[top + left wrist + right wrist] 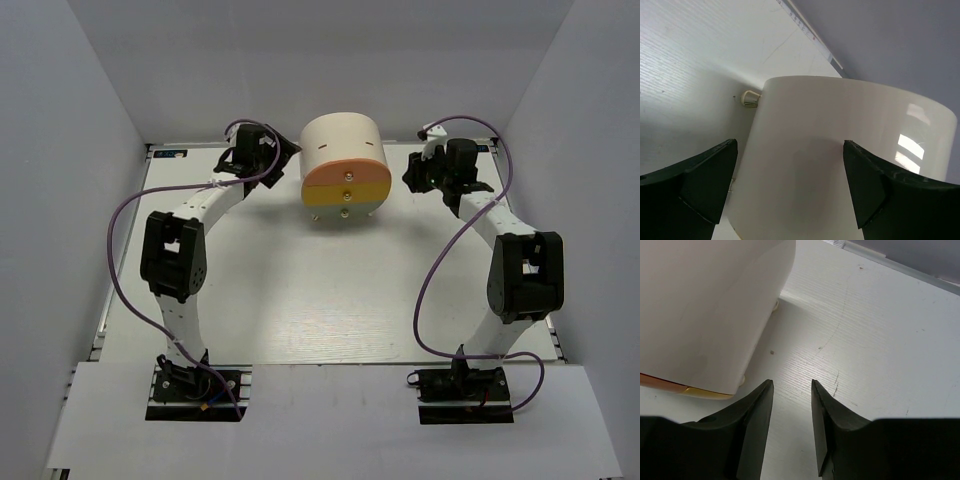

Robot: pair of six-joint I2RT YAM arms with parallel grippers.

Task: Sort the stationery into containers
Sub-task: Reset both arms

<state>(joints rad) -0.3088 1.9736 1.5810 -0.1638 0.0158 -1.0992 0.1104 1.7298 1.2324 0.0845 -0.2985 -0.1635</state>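
Left pincer wide open, right pincer half open, both empty, flanking the cabinet. Drawers look shut, no stationery visible: sorting appears complete; next, withdraw both clear.

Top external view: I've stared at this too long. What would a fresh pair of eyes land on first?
The cream arch-topped cabinet stands at the far middle of the table, its orange drawer front and yellow drawer front facing the arms. Both arms curve in to flank it: the left gripper is open beside its cream wall, and the right gripper is open over bare table on the other side, holding nothing.
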